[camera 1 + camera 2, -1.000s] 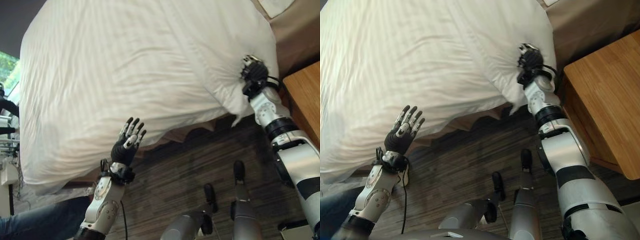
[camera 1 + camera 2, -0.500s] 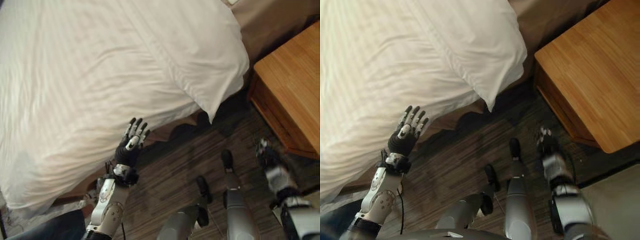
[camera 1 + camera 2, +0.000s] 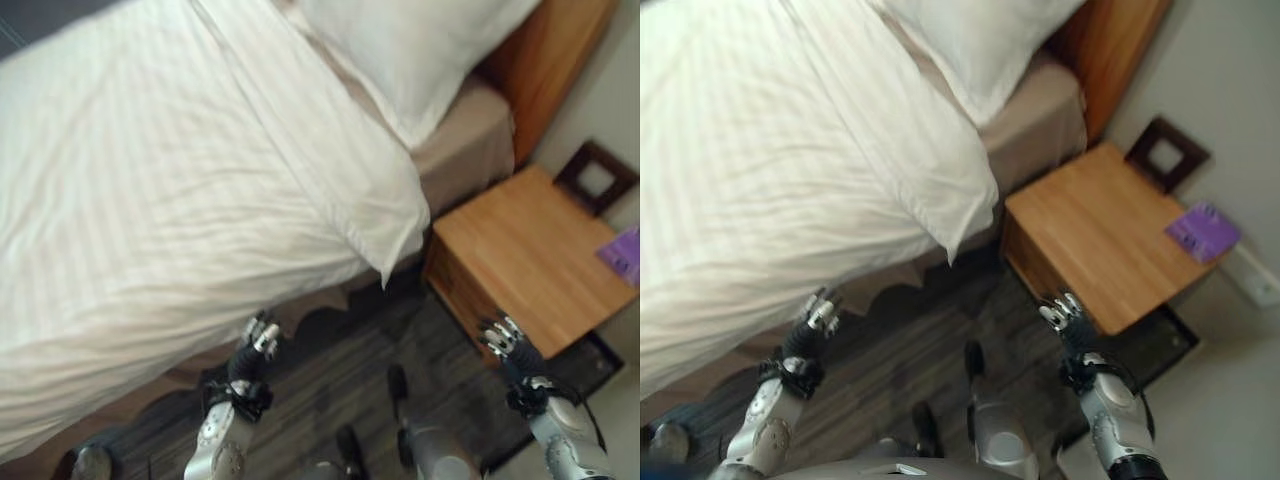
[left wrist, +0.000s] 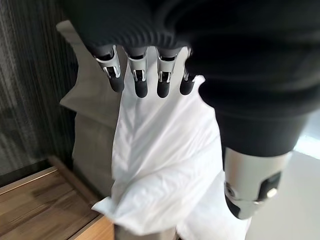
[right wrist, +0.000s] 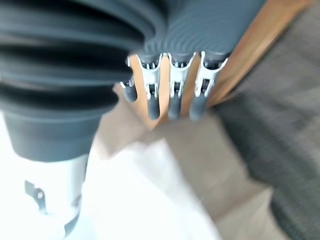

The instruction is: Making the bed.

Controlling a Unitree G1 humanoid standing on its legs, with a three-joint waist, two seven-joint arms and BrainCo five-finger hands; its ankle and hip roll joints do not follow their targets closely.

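Lying lengthwise, duvet point(image 3: 190, 180) toward pillow point(image 3: 420, 50)

You see a white duvet with faint woven stripes point(image 3: 180, 190) across the frame's left, a plain white pillow point(image 3: 420, 50) at top, a beige-tan sheet point(image 3: 465, 140) beneath, a honey-brown wooden nightstand point(image 3: 520, 250) right, and a purple booklet point(image 3: 1202, 230).

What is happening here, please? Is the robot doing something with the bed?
The robot stands beside the bed, where a white duvet is spread with one corner hanging over the edge near the wooden nightstand. A pillow lies by the headboard. Neither hand holds anything: the left hand and right hand hang open above the floor, apart from the bedding.
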